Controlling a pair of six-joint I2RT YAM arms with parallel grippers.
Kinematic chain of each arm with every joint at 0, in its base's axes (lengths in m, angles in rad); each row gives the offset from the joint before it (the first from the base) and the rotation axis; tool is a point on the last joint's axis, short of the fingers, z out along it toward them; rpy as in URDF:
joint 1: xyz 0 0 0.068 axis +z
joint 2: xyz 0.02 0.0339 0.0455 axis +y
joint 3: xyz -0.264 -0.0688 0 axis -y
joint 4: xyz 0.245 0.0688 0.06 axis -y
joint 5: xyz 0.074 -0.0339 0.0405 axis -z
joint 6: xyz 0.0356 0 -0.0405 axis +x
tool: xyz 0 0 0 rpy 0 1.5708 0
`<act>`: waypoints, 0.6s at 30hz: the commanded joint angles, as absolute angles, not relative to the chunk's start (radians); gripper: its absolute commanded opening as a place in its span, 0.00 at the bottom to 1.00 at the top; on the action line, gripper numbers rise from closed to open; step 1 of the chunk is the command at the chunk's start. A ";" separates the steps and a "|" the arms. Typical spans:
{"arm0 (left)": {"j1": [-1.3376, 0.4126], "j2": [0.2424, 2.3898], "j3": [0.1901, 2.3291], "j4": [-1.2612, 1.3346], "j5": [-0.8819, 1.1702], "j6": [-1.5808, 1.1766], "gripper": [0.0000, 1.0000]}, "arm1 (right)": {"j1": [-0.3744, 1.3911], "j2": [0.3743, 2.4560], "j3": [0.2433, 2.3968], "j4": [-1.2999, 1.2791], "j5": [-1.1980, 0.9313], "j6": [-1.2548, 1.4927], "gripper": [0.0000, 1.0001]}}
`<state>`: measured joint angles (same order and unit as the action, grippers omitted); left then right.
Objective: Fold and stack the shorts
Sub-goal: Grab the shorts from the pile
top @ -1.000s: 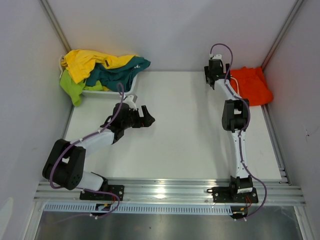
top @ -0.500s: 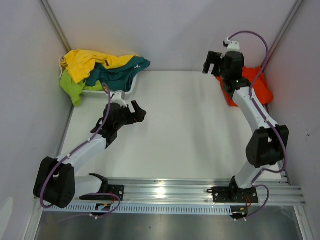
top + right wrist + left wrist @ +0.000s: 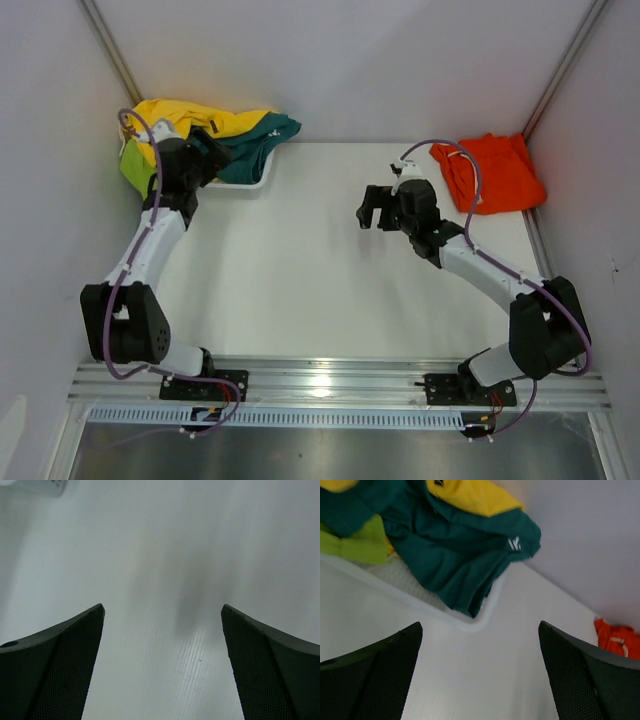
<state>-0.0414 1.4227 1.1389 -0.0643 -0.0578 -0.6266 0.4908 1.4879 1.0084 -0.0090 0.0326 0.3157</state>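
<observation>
Yellow shorts, teal shorts and lime-green shorts lie heaped in a white basket at the back left. In the left wrist view the teal pair hangs over the basket rim, with yellow and lime-green beside it. Orange shorts with a white drawstring lie folded at the back right. My left gripper is open and empty over the basket's near edge. My right gripper is open and empty above bare table, left of the orange pair.
The white table is walled on three sides. An aluminium rail runs along the near edge with both arm bases on it. The orange pair shows small at the right edge of the left wrist view.
My left arm has swung back and left, from mid-table to the basket. My right arm has come away from the orange shorts to the table's middle, leaving them lying there.
</observation>
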 commanded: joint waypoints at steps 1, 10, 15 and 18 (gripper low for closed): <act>0.072 1.494 1.249 -0.100 -0.058 -0.745 0.99 | 0.505 1.404 0.973 0.098 0.075 0.337 1.00; 0.189 1.603 1.328 -0.047 -0.171 -0.864 0.99 | 0.538 1.399 0.950 0.112 0.048 0.344 1.00; 0.224 1.634 1.283 0.125 -0.215 -0.942 0.99 | 0.546 1.385 0.925 0.136 0.038 0.347 0.99; 0.244 1.692 1.308 0.156 -0.273 -0.963 0.99 | 0.545 1.379 0.919 0.138 0.037 0.348 0.99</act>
<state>0.2123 1.6466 1.2720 0.0475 -0.1890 -0.9031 0.5396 1.4078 0.9291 0.0872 0.0380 0.3405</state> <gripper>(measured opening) 0.993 0.993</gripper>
